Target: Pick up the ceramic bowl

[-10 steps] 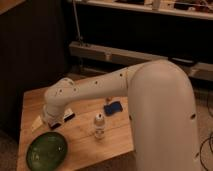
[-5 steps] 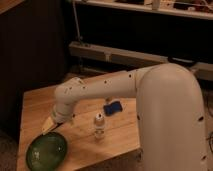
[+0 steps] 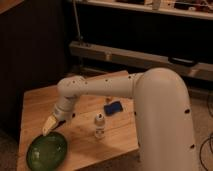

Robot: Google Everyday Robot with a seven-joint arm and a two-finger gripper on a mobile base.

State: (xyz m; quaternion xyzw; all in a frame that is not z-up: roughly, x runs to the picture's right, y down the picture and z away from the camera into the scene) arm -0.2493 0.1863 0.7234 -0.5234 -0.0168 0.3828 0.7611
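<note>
The ceramic bowl [image 3: 46,150] is wide, shallow and glossy green, and sits at the front left corner of the wooden table [image 3: 45,102]. My gripper [image 3: 49,127] hangs at the end of the white arm, just above the bowl's far rim, with its pale fingers pointing down toward it. It holds nothing that I can see.
A small white bottle [image 3: 99,124] stands upright near the table's middle front. A blue flat object [image 3: 113,107] lies behind it. The big white arm body covers the table's right side. A grey shelf rail runs behind the table.
The gripper has moved a little to the right and slightly down, still near the bowl's far rim. The bowl, bottle and blue object have not moved.
</note>
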